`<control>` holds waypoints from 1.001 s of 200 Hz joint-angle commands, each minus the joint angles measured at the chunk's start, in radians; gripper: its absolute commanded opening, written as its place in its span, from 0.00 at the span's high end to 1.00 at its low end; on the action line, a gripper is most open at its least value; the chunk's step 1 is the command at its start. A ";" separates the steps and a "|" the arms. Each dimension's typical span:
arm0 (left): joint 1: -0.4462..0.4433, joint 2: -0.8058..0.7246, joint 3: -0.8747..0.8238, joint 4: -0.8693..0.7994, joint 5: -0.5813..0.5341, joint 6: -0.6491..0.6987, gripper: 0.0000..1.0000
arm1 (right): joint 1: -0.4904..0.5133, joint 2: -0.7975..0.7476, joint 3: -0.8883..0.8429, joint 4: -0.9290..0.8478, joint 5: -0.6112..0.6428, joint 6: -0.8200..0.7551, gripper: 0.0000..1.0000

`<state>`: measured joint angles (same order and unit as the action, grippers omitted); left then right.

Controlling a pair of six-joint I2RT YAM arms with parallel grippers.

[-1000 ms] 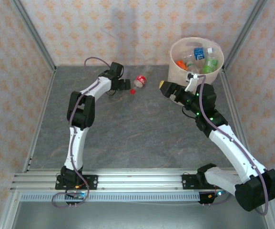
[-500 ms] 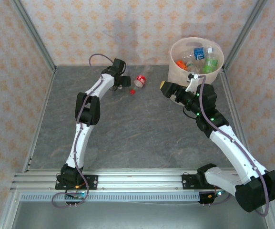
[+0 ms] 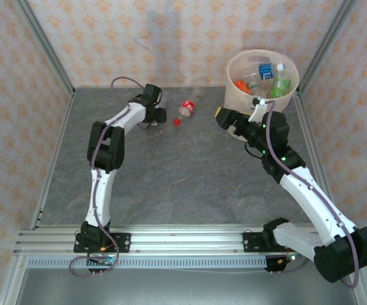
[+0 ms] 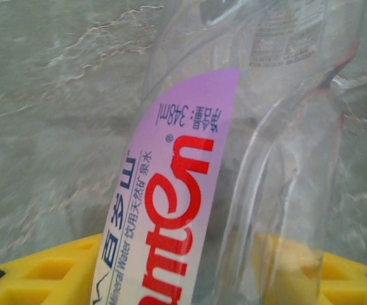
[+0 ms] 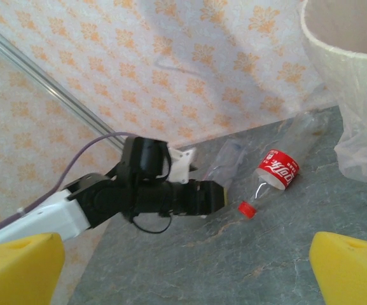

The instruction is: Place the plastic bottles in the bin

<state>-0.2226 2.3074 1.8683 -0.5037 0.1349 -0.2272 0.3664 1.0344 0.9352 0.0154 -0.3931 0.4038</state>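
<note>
Left gripper [image 4: 183, 276] has narrowed from spread to pinching the clear bottle [image 4: 189, 159] lying on the table [image 3: 170, 184] by the far wall; lift probably next; right gripper [image 5: 186, 267] spread wide beside the bin [image 3: 239, 100]; red-labelled bottle [image 3: 187, 108] awaits.

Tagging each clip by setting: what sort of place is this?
Probably a staged robot test cell, not a real home: wallpapered panels in metal framing, a stone-look tabletop, and two arms bolted to a rail.
</note>
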 commanded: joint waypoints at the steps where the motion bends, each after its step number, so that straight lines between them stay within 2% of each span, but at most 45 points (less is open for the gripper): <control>1: 0.000 -0.155 -0.117 0.125 0.002 -0.013 0.69 | 0.006 -0.027 -0.004 0.031 0.035 0.001 0.01; 40: -0.007 -0.425 -0.447 0.289 0.037 -0.135 0.81 | 0.007 -0.022 -0.025 0.059 0.038 0.018 0.01; 61: -0.032 -0.573 -0.595 0.353 0.042 -0.192 0.84 | 0.006 -0.011 -0.030 0.075 0.012 0.020 0.01; 85: -0.096 -0.708 -0.665 0.309 0.005 -0.191 1.00 | 0.011 0.013 -0.027 0.101 -0.041 0.025 0.01; 96: -0.136 -0.767 -0.689 0.288 -0.020 -0.181 1.00 | 0.019 0.024 -0.026 0.114 -0.050 0.024 0.01; 120: -0.215 -0.878 -0.744 0.296 0.000 -0.171 1.00 | 0.032 0.051 -0.018 0.128 -0.054 0.024 0.01; 161: -0.279 -1.028 -0.864 0.489 0.241 -0.202 1.00 | 0.052 0.096 -0.030 0.260 -0.103 0.094 0.01; 200: -0.290 -1.099 -0.930 0.603 0.385 -0.156 1.00 | 0.087 0.163 0.017 0.324 -0.194 0.110 0.01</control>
<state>-0.5076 1.2461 0.9680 -0.0357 0.3798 -0.4107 0.4301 1.1641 0.9119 0.2302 -0.4992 0.4904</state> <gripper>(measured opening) 0.540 0.992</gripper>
